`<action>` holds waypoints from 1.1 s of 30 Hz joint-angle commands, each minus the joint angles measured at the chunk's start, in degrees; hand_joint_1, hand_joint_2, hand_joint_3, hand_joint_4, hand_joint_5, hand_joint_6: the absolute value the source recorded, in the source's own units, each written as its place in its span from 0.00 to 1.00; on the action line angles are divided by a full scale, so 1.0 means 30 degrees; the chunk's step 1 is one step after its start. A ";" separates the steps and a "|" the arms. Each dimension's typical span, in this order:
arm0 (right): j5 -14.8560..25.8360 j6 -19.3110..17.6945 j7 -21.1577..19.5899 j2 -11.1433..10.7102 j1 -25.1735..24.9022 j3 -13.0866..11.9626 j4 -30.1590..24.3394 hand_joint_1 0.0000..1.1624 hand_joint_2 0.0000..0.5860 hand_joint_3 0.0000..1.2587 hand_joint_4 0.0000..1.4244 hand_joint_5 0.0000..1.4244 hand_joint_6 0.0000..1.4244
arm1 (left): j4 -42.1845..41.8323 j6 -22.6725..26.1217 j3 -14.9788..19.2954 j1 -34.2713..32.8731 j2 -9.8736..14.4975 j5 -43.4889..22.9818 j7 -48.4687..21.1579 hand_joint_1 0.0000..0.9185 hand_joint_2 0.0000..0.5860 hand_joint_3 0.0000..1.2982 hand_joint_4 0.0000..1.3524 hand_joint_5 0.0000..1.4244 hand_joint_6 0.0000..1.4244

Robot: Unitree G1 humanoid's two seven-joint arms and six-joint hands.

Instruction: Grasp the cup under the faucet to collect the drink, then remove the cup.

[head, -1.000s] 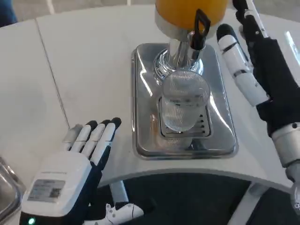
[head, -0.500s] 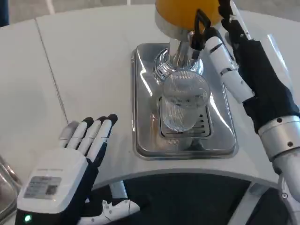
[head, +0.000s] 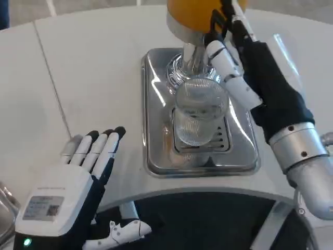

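the clear ribbed cup (head: 200,112) stood upright on the slotted grate in the middle of the steel drip tray (head: 156,114), which sat near the middle of the white desk's near edge. the cup was directly below the faucet (head: 195,57) of the dispenser, whose orange tank (head: 195,13) rose at the far edge of the tray. no liquid could be made out in the cup.

the right hand (head: 250,67) reached in from the tray's right side, its black palm turned toward the dispenser. one white finger (head: 229,73) lay just beside the cup's rim and the faucet, while the upper fingers were up by the black tap lever (head: 218,23). whether they touched the lever or the cup could not be told; it had hold of nothing that showed plainly.

the left hand (head: 73,192) was held above the desk's near edge, left of the tray and well apart from it, back up, fingers straight and together, pointing away, holding nothing.
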 commanded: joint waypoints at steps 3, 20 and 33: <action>0.0218 -0.0345 0.0253 -0.0137 -0.0319 0.0394 0.0084 0.07 0.86 0.00 0.00 0.00 0.00 | 0.0175 -0.0002 -0.0118 -0.0097 0.0108 0.0039 -0.0133 0.00 0.16 0.00 0.00 0.00 0.00; -0.0398 0.0390 0.1278 -0.1042 -0.0865 0.1281 -0.0419 0.08 0.88 0.00 0.00 0.00 0.00 | 0.0227 0.0011 -0.0164 -0.0358 0.0097 0.0086 -0.0125 0.00 0.16 0.00 0.00 0.00 0.00; -0.2075 0.1009 0.2359 -0.1573 -0.1123 0.2889 -0.0158 0.00 0.87 0.00 0.00 0.00 0.00 | 0.0498 -0.0022 -0.0394 -0.0628 -0.0156 0.0137 0.0206 0.00 0.16 0.00 0.00 0.00 0.00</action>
